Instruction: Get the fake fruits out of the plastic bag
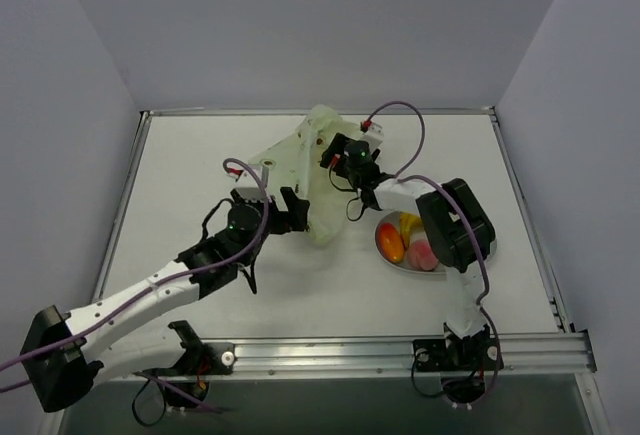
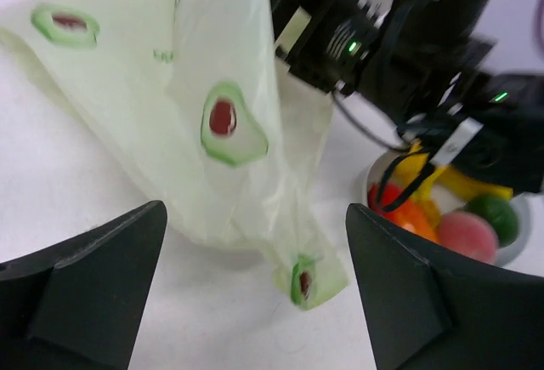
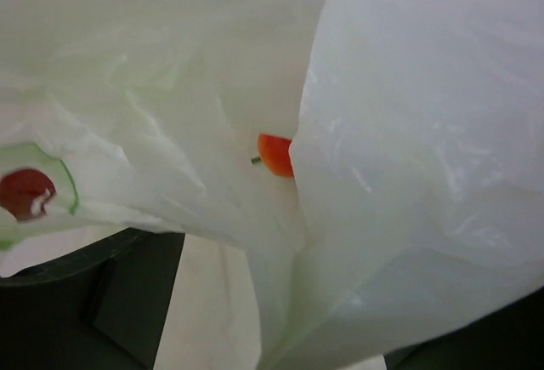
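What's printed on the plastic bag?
The bag shows green avocado halves with red pits; clearest in left wrist view.

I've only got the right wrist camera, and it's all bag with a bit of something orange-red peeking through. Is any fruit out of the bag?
Observer: Yes. The plate to the right of the bag holds a banana and a pink fruit, among others.
Operator: Where's the left gripper?
Observer: The left gripper is open at the bag's near end, gripping nothing.
Operator: Any green fruit on the plate?
Observer: Yes, the left wrist view shows a green fruit next to the pink fruit.
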Controlling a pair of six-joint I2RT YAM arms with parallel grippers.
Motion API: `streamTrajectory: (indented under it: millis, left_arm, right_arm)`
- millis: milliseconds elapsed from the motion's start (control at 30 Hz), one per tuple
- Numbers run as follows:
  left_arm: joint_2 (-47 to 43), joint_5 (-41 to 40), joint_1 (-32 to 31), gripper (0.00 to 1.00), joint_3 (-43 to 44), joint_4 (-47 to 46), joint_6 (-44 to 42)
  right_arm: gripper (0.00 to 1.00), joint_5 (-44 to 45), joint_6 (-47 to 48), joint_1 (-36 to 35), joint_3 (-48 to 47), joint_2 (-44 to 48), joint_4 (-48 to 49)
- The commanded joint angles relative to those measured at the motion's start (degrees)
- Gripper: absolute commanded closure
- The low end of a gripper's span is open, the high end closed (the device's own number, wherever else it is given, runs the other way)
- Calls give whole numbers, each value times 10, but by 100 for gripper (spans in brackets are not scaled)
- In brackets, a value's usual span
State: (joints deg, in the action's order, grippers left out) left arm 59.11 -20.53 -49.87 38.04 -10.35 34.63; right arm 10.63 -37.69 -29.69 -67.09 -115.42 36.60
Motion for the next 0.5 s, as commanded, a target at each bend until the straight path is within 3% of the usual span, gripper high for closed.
streamTrajectory:
  millis: [0,100,167,267,400,433,467]
  left_arm:
    - [-20,61,53,15,87,65,-19]
    - [30,150,138,16,135,74,22]
    - [63,160,178,16,174,77,26]
    - [148,226,226,15,222,78,34]
    - [308,261,310,13,350,89,43]
    - [337,262,323,13,371,90,56]
    - [370,276,333,13,394,86,59]
  right_arm:
    - [21,-1,-26,18,-55,-34,22]
    - [20,-5,-54,37,-77,-66,31]
    - [19,-8,-58,48,-92,-85,32]
    - [15,-19,-57,55,-133,-117,17]
    - [12,-66,-49,58,-162,-147,43]
    - [14,-76,-48,57,-160,-150,58]
    - [24,-85,-47,56,-152,-148,67]
